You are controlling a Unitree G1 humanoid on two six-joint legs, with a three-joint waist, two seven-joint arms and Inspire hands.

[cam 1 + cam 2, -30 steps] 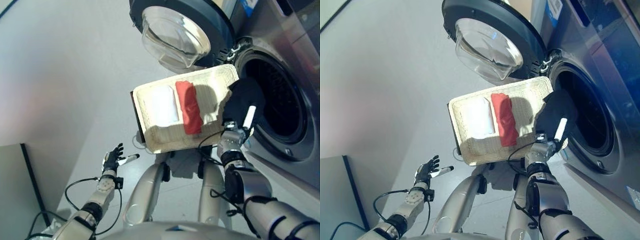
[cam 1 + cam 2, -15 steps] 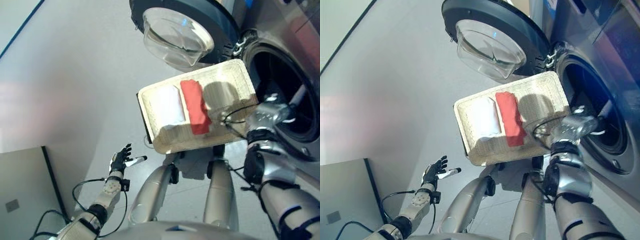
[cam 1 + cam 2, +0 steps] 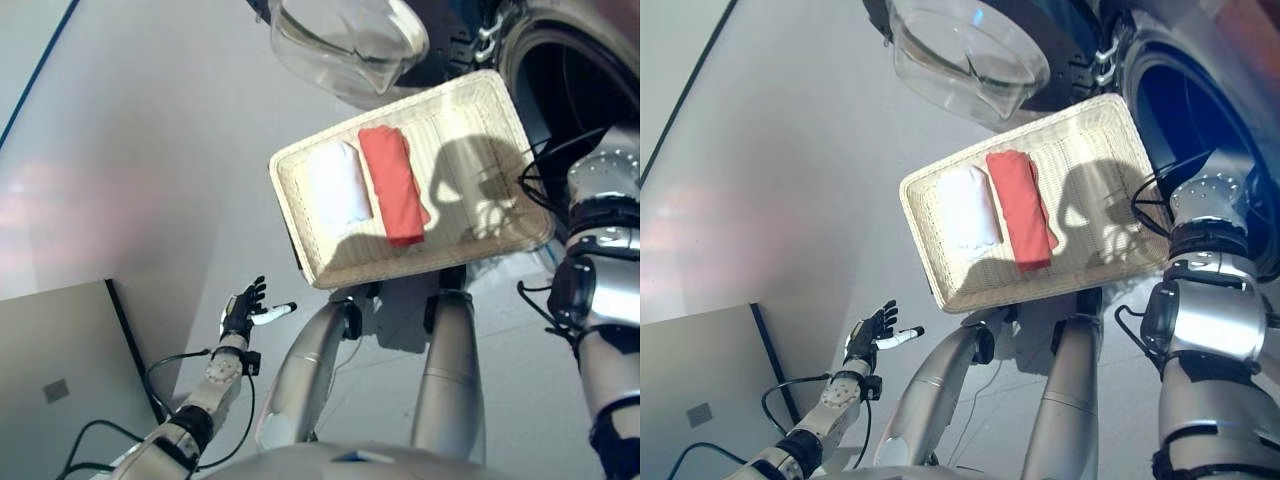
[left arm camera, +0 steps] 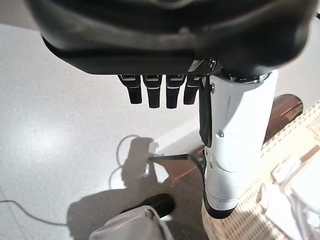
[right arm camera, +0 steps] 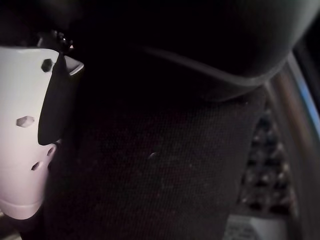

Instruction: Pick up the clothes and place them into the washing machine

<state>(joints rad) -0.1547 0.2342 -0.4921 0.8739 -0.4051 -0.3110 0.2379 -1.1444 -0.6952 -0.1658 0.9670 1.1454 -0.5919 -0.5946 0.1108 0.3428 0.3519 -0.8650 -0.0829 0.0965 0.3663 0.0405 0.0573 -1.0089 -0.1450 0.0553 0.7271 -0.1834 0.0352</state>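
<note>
A shallow wicker basket (image 3: 470, 110) sits beside the washing machine with a folded white cloth (image 3: 338, 180) and a folded red cloth (image 3: 393, 183) lying in it side by side. My right arm (image 3: 610, 170) reaches past the basket's right edge into the machine's dark opening (image 3: 1200, 110). In the right wrist view, a black garment (image 5: 160, 165) lies against my right hand (image 5: 25, 130) beside its white-covered thumb, with the drum's perforated wall (image 5: 260, 155) behind. My left hand (image 3: 243, 308) hangs open and empty low at the left, its fingers (image 4: 157, 92) straight.
The round glass door (image 3: 345, 40) stands open above the basket. The dark brown box (image 4: 285, 107) under the basket shows past my left thumb, next to the basket's edge (image 4: 280, 200). A grey panel (image 3: 60, 380) stands at the lower left.
The camera has shifted. My right hand has carried the black garment from the basket's right edge into the machine's opening. My left hand has stayed low and open.
</note>
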